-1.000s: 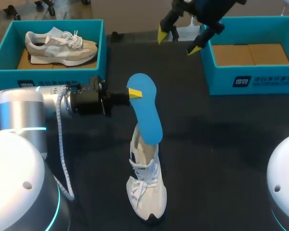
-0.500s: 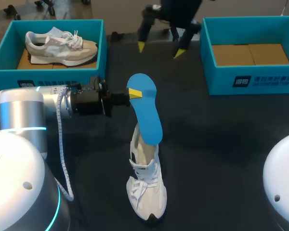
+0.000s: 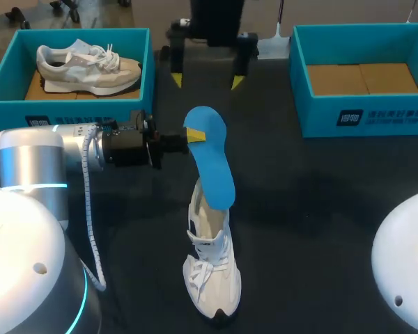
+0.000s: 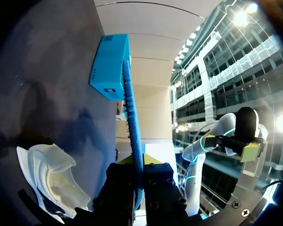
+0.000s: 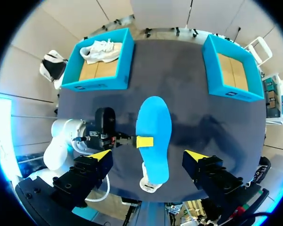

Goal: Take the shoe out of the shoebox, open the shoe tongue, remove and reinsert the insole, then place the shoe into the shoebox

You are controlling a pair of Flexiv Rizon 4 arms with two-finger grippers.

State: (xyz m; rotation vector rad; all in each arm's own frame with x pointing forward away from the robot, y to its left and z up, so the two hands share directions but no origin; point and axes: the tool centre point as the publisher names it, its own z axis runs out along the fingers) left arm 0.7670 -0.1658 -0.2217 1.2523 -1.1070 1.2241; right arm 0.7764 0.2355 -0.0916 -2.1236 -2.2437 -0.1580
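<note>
Dark worktop (image 3: pixel 320 209). Two teal shoeboxes on it: far-left shoebox (image 3: pixel 76 111) holds a grey-white sneaker (image 3: pixel 83 66); far-right shoebox (image 3: pixel 362 115) shows its cardboard base.
Left arm (image 3: pixel 70 149) comes in from the left edge. Right arm (image 3: pixel 216 17) hangs over the middle of the far edge.
White shoe (image 3: pixel 212 268) sits by the middle of the near edge, toe toward that edge.
Blue insole (image 3: pixel 212 163) has its lower end at the shoe's opening.
Left fingers (image 3: pixel 194 135) are clamped on the insole's upper end.
Right fingers (image 3: pixel 207 81) are spread wide apart.
</note>
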